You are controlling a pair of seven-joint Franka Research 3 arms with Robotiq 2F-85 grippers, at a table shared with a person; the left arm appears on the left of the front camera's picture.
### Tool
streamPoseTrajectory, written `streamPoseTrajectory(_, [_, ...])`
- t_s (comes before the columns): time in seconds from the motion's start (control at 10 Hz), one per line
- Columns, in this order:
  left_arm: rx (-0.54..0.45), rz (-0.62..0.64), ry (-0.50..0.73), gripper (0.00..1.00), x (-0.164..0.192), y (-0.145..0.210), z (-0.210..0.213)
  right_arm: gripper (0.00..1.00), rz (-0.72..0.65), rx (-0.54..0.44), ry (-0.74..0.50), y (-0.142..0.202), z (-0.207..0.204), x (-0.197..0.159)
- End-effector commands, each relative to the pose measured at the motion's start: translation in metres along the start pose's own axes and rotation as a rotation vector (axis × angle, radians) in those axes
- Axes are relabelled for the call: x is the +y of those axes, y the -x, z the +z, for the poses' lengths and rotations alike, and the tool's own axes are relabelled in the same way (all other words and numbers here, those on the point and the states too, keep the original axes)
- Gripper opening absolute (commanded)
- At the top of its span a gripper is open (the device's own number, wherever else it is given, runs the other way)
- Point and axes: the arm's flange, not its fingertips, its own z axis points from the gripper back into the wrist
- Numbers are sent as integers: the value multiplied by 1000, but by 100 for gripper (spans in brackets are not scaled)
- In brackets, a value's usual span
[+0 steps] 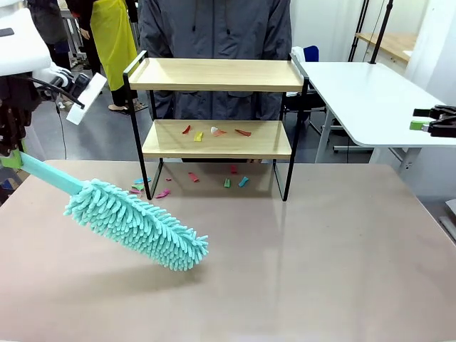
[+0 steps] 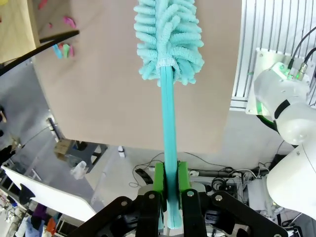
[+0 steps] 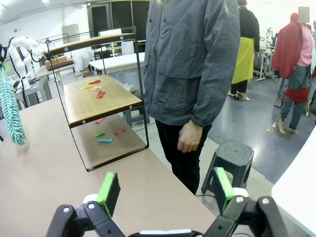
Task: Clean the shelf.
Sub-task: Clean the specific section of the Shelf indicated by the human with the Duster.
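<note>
Shelf [image 1: 217,75] upright — coloured scraps [image 1: 243,132] on lower board.

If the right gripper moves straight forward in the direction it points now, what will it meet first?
Most likely the person in the grey jacket, around the hanging hand. The open right gripper points beside the shelf, not at it. Depth is unclear.

Front view: fixed on the robot's side, aimed slightly down across the table [image 1: 285,271] toward the shelf [image 1: 217,75] and the person [image 1: 214,28] behind it (mid range). Left wrist view: pointed along the duster [image 2: 169,34] handle, table edge caught close. Right wrist view: taken from the table's right end, shelf seen side-on. Shelf, duster and table are shared by all three.
</note>
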Motion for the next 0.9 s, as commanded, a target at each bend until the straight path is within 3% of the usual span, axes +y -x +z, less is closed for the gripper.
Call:
streamPoseTrajectory(0.0, [-3,-2,-1,13,-2,2,3,100,4,3,1,-3,-1,0])
streamPoseTrajectory(0.8, [-3,-2,-1,13,-2,2,3,100,4,3,1,-3,-1,0])
